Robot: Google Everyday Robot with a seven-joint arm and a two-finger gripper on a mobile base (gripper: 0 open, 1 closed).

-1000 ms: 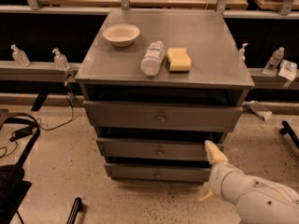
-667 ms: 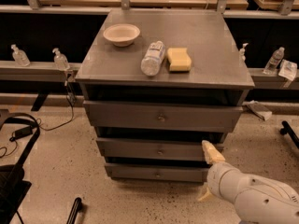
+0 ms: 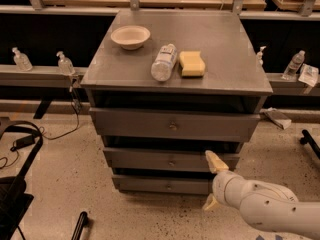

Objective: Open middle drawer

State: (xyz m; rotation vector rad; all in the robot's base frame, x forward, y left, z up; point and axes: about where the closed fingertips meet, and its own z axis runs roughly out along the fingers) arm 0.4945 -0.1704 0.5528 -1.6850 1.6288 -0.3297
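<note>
Middle drawer sits between the wider top drawer and the narrow bottom drawer of the grey drawer cabinet. Its front looks pushed in, and the small round knob at its centre is untouched.

The gripper hangs at the lower right, in front of the right end of the middle and bottom fronts, at the end of the white arm. Its fingers are spread wide, one up and one down, and hold nothing. The upper tip is level with the middle front but well to the right of the knob.

The step in hand is the approach to the knob, and alignment matters most. The gripper needs to travel left until the knob lies between the fingers. Its height must match this knob — not the bigger one on the top drawer or the one below. The knob is small, so the fingers should close fully behind its head before any pull; a shallow pinch would likely slip off.

The pull itself should run straight out along the drawer's travel. A slanted tug could bind the tray or rock the cabinet, where a bowl, a plastic bottle lying on its side and a yellow sponge rest — the bottle could roll.
</note>
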